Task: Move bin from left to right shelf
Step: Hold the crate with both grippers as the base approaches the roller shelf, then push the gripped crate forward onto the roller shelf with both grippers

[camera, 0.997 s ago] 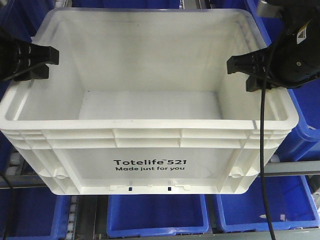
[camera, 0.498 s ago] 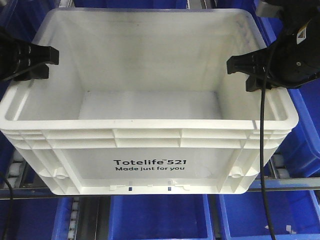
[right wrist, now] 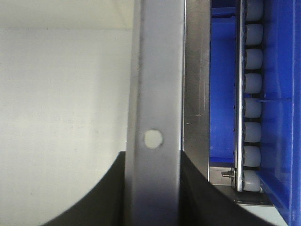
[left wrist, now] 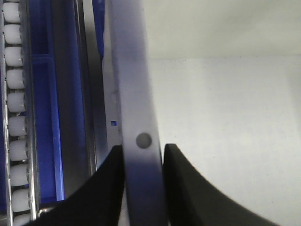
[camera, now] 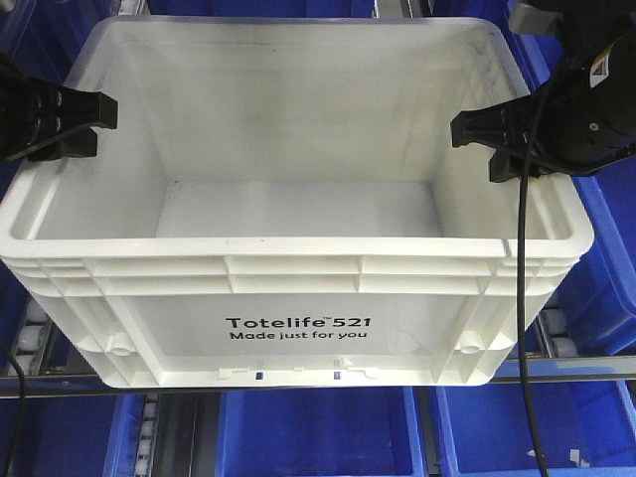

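The white bin (camera: 298, 288) with black "Totelife 521" print fills the front view and is empty inside. My left gripper (camera: 62, 129) is shut on the bin's left rim (left wrist: 136, 94); in the left wrist view its black fingers (left wrist: 106, 188) clamp the rim from both sides. My right gripper (camera: 509, 139) is shut on the bin's right rim (right wrist: 155, 94); its fingers (right wrist: 197, 193) clamp that rim the same way. The bin hangs level between the two grippers, above the shelf rails.
Blue plastic bins (camera: 318, 432) lie below and around the white bin. A metal shelf rail (camera: 571, 370) runs under its front edge. Roller tracks run beside the bin on the left (left wrist: 14, 127) and on the right (right wrist: 251, 108).
The bin stays fixed between the grippers while the rail and blue bins below have slid down and sideways in the front view, so the held bin has shifted relative to the shelf.
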Robot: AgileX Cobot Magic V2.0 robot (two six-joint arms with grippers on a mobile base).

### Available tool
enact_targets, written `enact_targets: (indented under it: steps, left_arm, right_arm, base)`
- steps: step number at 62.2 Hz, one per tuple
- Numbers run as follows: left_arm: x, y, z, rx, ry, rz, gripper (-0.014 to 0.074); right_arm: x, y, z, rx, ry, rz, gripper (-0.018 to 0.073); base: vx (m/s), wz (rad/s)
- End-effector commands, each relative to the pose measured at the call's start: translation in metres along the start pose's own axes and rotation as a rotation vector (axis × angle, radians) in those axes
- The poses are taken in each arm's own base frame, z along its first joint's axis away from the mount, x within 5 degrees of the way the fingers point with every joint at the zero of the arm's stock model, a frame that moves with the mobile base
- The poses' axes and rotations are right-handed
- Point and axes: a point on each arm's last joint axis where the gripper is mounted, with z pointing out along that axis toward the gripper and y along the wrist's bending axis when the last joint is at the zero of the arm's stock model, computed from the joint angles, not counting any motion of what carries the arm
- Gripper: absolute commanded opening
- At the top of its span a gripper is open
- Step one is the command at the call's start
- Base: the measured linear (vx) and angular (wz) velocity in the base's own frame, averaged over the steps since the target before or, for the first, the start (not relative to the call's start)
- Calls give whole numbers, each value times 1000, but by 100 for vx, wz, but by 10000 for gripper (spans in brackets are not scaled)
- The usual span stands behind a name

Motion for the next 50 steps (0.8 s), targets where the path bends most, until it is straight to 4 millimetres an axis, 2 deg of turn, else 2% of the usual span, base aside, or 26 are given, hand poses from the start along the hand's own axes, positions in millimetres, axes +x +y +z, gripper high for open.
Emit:
enact_targets:
  steps: [1,50]
  left_arm:
    - [-12,-2,-25,15,-162,34,152]
    - [-16,-3,-23,25,-200,35,152]
  right_arm:
    - [-14,-2,-28,-19,-193,-21,29]
    - [-19,-1,-27,-26,-241,-27,29]
  base:
    - [0,0]
    - [0,0]
